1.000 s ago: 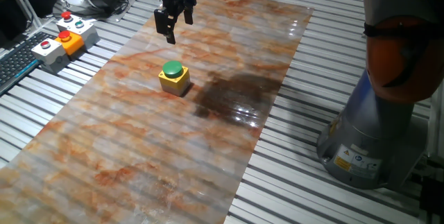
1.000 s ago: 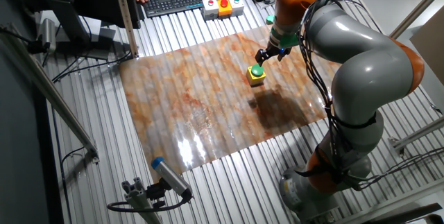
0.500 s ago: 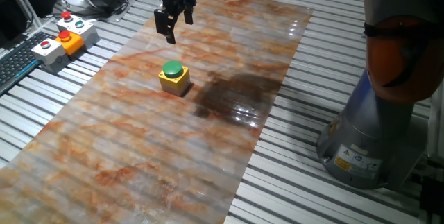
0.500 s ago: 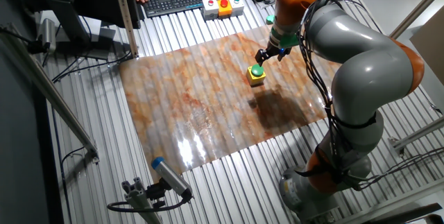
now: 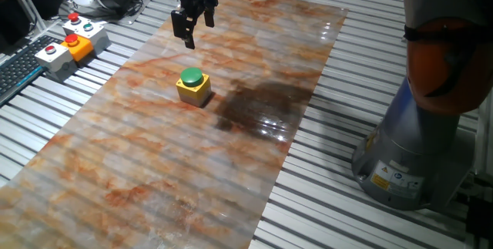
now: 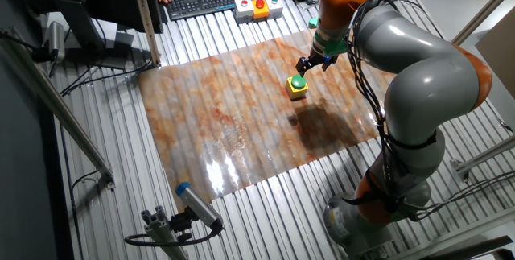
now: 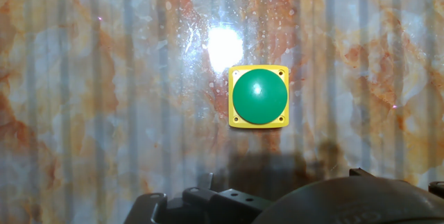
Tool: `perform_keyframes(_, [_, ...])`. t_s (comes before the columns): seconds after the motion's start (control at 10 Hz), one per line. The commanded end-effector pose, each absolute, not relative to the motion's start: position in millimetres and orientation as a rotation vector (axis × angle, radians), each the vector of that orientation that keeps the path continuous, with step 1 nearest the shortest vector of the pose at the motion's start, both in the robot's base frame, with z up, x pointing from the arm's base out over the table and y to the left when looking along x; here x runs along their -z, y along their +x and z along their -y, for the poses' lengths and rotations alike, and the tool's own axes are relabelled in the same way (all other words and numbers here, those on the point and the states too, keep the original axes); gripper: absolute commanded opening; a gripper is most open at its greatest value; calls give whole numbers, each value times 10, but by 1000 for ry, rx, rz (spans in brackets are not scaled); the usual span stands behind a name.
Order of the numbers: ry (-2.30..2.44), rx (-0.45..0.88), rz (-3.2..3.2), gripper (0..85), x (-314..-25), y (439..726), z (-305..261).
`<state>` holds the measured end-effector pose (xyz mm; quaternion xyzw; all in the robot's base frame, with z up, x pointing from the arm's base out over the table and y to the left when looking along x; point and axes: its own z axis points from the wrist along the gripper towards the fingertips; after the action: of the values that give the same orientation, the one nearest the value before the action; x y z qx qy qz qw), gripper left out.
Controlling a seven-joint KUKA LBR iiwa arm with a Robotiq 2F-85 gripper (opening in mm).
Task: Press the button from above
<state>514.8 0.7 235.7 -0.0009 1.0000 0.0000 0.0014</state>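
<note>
Overhead, pincer (image 5: 197,31) spread above unlabelled green button (image 5: 192,77), no legible writing.

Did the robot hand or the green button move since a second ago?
No, nothing visibly changed. The gripper still hangs in the air above the mat, not touching the button, and the button sits in the same spot on its yellow box.
</note>
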Motion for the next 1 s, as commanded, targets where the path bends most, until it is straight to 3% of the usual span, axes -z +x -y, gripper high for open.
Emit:
perform_keyframes(0.0, [751, -3, -3042, 510, -2363, 5150, -5])
perform_keyframes(0.7, [739, 56, -3031, 510, -2397, 5163, 25])
perform_keyframes(0.8, [759, 75, -3020, 680, -2404, 5179, 21])
perform_keyframes(0.9, [777, 93, -3008, 680, -2415, 5197, 6])
